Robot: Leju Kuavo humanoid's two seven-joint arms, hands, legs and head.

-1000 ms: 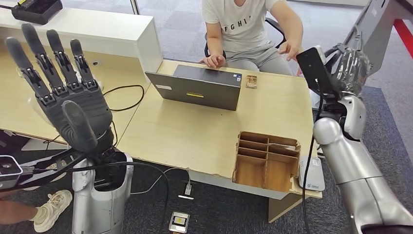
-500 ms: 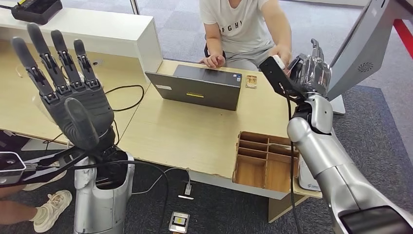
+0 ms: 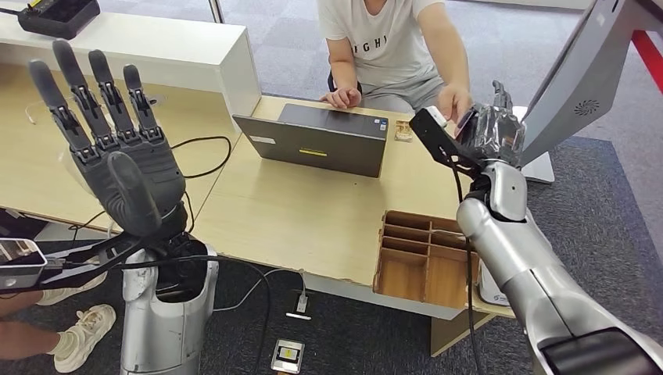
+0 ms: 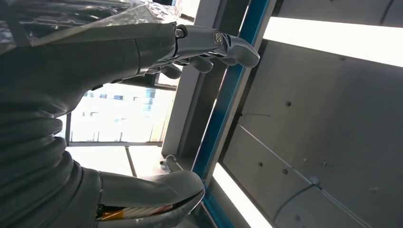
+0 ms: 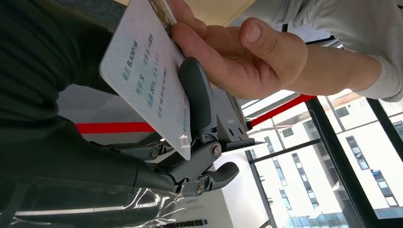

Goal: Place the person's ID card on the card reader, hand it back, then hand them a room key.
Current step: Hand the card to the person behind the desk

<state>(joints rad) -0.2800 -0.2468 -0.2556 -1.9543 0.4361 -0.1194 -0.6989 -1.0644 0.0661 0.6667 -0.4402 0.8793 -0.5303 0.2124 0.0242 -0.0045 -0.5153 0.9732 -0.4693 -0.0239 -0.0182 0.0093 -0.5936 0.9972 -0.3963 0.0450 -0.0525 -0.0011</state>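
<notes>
In the head view, the left hand (image 3: 117,148) is raised upright over the left side of the desk (image 3: 313,211), palm toward the camera, fingers spread and holding nothing. The right hand (image 3: 491,129) reaches across the desk's far right corner toward the seated person (image 3: 387,47). The person's hand (image 3: 453,100) meets it there, just beside the black wrist camera block. The ID card (image 3: 463,119) appears as a thin sliver between the two hands, too small to read. A laptop (image 3: 320,141) sits near the person, and a wooden divided tray (image 3: 428,258) stands at the near edge.

In the left wrist view, the left hand (image 4: 95,57) has its fingers extended, with nothing between them and the thumb.

In the right wrist view, the ID card (image 5: 145,76) lies flat against the right hand's fingers (image 5: 199,102), printed side showing. The person's hand (image 5: 237,57) pinches the card's far end. Whether the robot's thumb clamps the card I cannot tell.
</notes>
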